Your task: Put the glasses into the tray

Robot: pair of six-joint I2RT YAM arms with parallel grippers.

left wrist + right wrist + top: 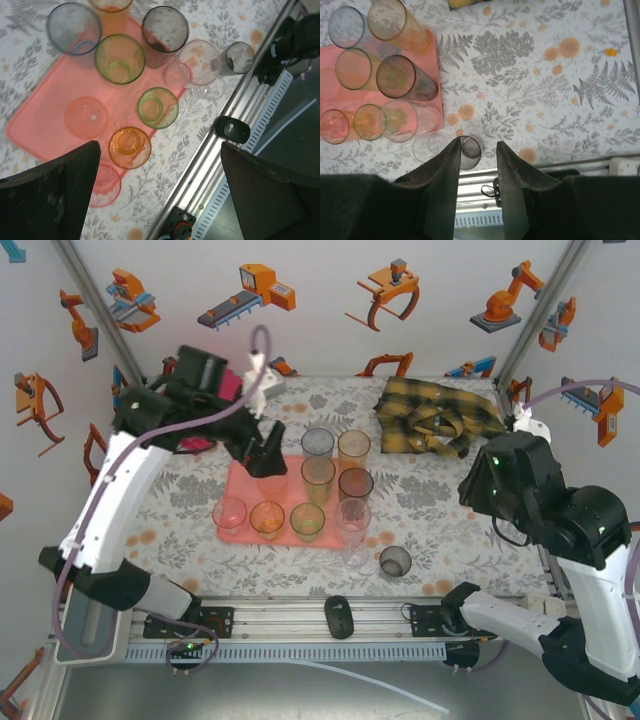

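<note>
Over the far left part of the tray (240, 502) the left pincer (265, 455) hangs released, its fingers (55, 190) spread wide and empty. Upright glasses (318, 475) crowd the tray's right half and near edge: pink, amber, green, blue-grey, dark and clear. Just right of the tray, 1 smoky glass (395, 561) stands alone on the tabletop (450, 510), near the rail (280, 625). Farther right, the right pincer (477, 167) is released and empty, the smoky glass showing between its tips.
</note>
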